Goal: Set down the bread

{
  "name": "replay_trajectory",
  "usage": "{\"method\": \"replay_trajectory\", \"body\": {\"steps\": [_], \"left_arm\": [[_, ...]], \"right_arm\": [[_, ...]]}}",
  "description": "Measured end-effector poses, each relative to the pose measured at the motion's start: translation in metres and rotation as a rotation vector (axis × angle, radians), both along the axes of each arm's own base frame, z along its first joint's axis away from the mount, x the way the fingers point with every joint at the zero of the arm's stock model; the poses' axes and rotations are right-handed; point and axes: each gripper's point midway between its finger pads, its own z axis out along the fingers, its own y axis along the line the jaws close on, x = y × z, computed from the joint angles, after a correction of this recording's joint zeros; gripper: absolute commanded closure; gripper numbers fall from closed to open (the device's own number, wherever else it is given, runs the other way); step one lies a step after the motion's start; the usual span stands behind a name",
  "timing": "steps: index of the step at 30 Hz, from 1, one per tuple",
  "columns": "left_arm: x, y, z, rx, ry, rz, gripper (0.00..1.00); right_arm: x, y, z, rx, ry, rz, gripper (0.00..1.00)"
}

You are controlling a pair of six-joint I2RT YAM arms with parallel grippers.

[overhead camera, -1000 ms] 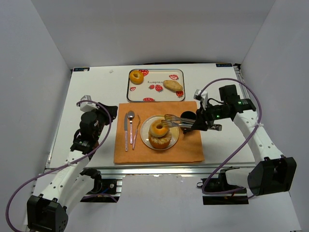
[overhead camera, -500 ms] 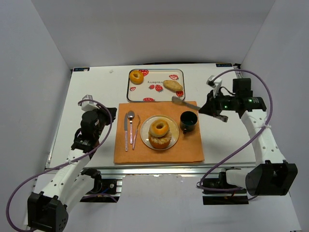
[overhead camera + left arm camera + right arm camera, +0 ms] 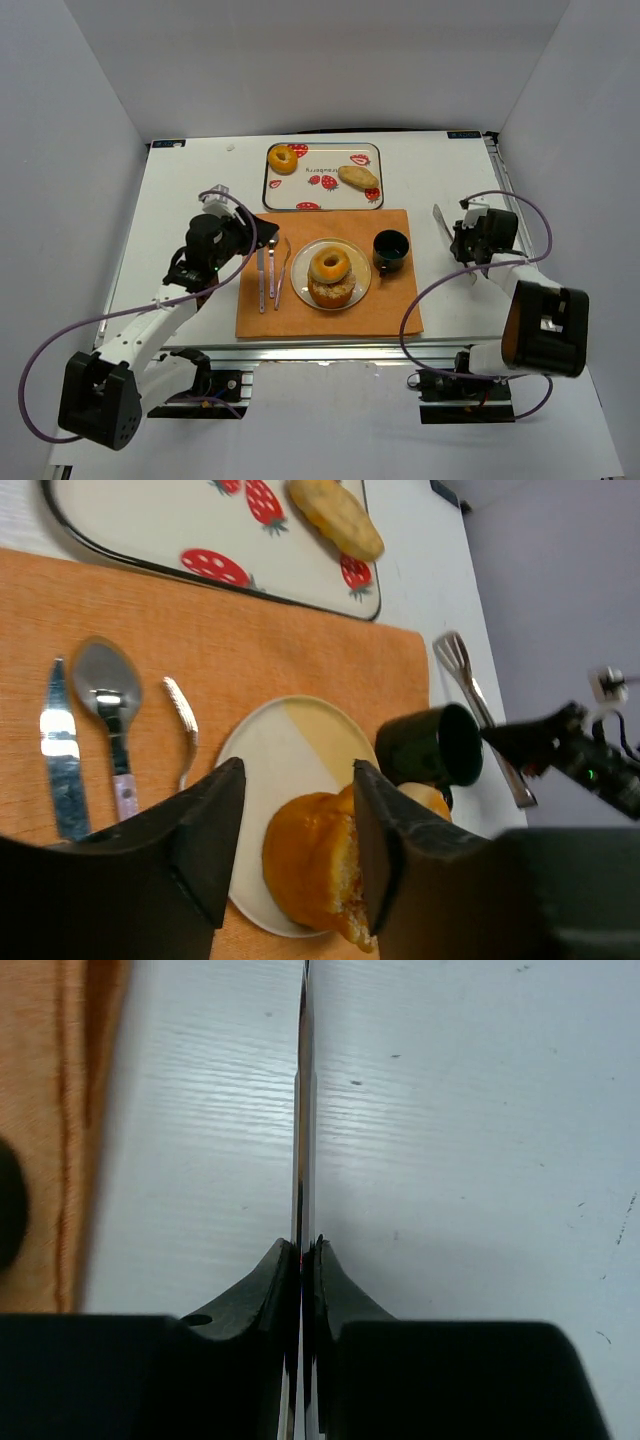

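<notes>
The right end effector (image 3: 456, 238) holds tongs (image 3: 438, 216) beside the mat (image 3: 390, 305); two breads (image 3: 329, 264) sit stacked on the plate (image 3: 299, 290).

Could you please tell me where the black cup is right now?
In the top view the black cup stands on the orange placemat, just right of the plate holding the stacked bread.
</notes>
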Motion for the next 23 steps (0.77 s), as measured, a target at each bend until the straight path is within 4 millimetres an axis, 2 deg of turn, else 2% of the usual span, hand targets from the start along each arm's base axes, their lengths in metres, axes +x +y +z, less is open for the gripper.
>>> {"method": "replay_trajectory", "body": {"steps": [3, 4, 5, 7, 8, 10, 11, 12, 15, 18, 20, 23], "left_arm": [[-0.006, -0.023, 0.002, 0.031, 0.001, -0.086, 0.38], [-0.008, -0.031, 0.004, 0.042, -0.005, -0.112, 0.37], [-0.009, -0.037, 0.006, 0.050, -0.013, -0.134, 0.36], [-0.013, -0.048, 0.010, 0.061, -0.031, -0.171, 0.34], [-0.016, -0.052, 0.011, 0.067, -0.039, -0.189, 0.33], [-0.020, -0.058, 0.010, 0.081, -0.048, -0.214, 0.32], [-0.021, -0.060, 0.009, 0.089, -0.053, -0.224, 0.31], [-0.023, -0.063, 0.009, 0.097, -0.060, -0.236, 0.28], [-0.026, -0.067, 0.010, 0.122, -0.084, -0.262, 0.25], [-0.026, -0.069, 0.014, 0.144, -0.113, -0.279, 0.22], [-0.025, -0.071, 0.021, 0.155, -0.137, -0.288, 0.21], [-0.024, -0.074, 0.029, 0.169, -0.175, -0.299, 0.19]], "right_arm": [[0.013, -0.014, -0.013, 0.004, 0.011, -0.057, 0.99], [0.016, -0.018, -0.014, 0.004, 0.009, -0.067, 0.92], [0.018, -0.020, -0.014, 0.002, 0.006, -0.071, 0.80], [0.020, -0.023, -0.016, -0.004, 0.007, -0.068, 0.65], [0.019, -0.024, -0.018, -0.012, 0.013, -0.060, 0.54], [0.014, -0.024, -0.024, -0.016, 0.040, -0.045, 0.42], [0.011, -0.024, -0.027, -0.012, 0.056, -0.038, 0.25], [0.007, -0.023, -0.030, -0.007, 0.076, -0.028, 0.13], [-0.001, -0.026, -0.032, -0.002, 0.110, -0.020, 0.11], [-0.004, -0.028, -0.023, -0.008, 0.116, -0.015, 0.11], [-0.002, -0.031, -0.007, -0.023, 0.095, -0.016, 0.11], [0.016, -0.037, 0.036, -0.065, -0.004, -0.009, 0.10]]}}
